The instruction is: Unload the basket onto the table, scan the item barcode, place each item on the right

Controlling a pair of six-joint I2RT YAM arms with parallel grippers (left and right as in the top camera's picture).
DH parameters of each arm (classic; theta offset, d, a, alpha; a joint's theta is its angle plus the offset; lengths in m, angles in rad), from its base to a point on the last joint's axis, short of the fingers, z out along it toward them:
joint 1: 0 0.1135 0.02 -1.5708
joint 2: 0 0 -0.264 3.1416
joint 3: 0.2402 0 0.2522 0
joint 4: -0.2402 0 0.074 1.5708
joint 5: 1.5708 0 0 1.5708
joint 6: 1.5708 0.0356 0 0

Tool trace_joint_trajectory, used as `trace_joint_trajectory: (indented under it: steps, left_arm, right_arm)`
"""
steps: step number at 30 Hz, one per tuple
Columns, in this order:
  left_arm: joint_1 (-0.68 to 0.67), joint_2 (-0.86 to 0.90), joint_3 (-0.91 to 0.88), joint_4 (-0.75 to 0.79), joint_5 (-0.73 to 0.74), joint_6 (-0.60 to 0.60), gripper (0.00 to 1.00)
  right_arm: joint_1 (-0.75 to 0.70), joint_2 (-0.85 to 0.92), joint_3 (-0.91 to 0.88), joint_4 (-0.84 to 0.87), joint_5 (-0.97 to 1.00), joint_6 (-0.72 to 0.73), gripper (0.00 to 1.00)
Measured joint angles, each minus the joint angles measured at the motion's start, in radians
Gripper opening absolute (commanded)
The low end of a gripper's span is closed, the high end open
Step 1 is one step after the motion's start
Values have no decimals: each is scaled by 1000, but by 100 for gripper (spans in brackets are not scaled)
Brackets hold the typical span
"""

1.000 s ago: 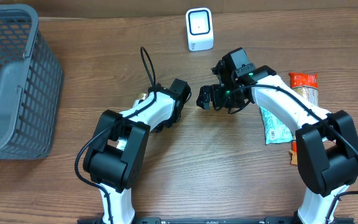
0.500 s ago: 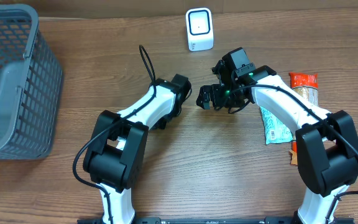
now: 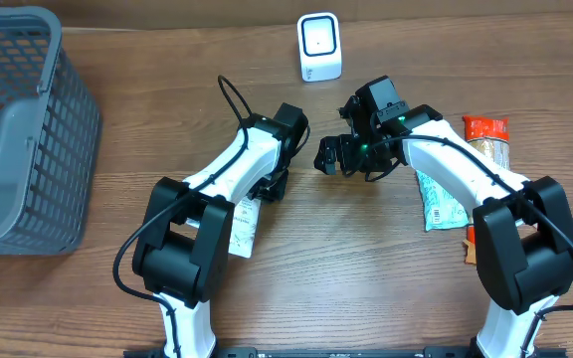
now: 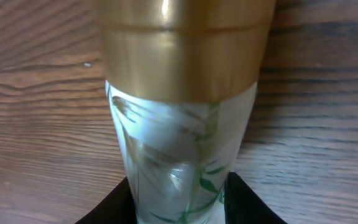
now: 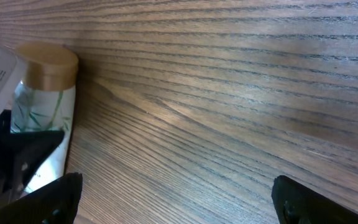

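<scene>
Bottle [image 4: 182, 143], white w/ green leaf print and a gold cap [image 4: 185, 50], sits btwn the fingers of the L gripper [image 4: 179, 180]. Both black fingers [image 4: 104, 211] press against its sides, so that's a clamp on the body, cap end pointing toward the wrist cam, wood grain of the table [image 4: 30, 124] right behind it. Mid-table spot: nearer than the scanner [image 3: 319, 47], which stands far centre, and just left of the R gripper [image 3: 328, 159].

From the right wrist the same bottle [image 5: 42, 106] shows at the left edge, cap uppermost in that view, L fingers dark around its lower part. R gripper [image 5: 176, 180] has jaws spread wide, nothing btwn them, bare wood below.

Overhead, a white printed strip [image 3: 242, 227] pokes out beside the L arm; prob. the bottle's body, but the arm covers too much to be sure.

Grey basket [image 3: 18, 129] far left. Snack packs [image 3: 441, 199] lie at the right, beside the R arm, well apart from the bottle.
</scene>
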Motion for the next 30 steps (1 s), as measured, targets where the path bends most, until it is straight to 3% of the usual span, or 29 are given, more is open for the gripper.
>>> trace_joint_trajectory:
  steps: [4, 11, 17, 22, 30]
  left_arm:
    - [13, 0, 4, -10, 70, -10, 62]
    - [139, 0, 119, -130, 327, 25, 66]
    - [304, -6, 196, -248, 576, 141, 66]
    - [370, -6, 160, -283, 658, 232, 57]
    - [464, -6, 63, -302, 784, 361, 56]
  right_arm:
    - [0, 0, 0, -1, 0, 0, 100]
    - [0, 0, 0, 1, 1, -1, 100]
    - [0, 0, 0, 0, 0, 0, 100]
    - [0, 0, 0, 0, 0, 0, 100]
    - [0, 0, 0, 0, 0, -1, 100]
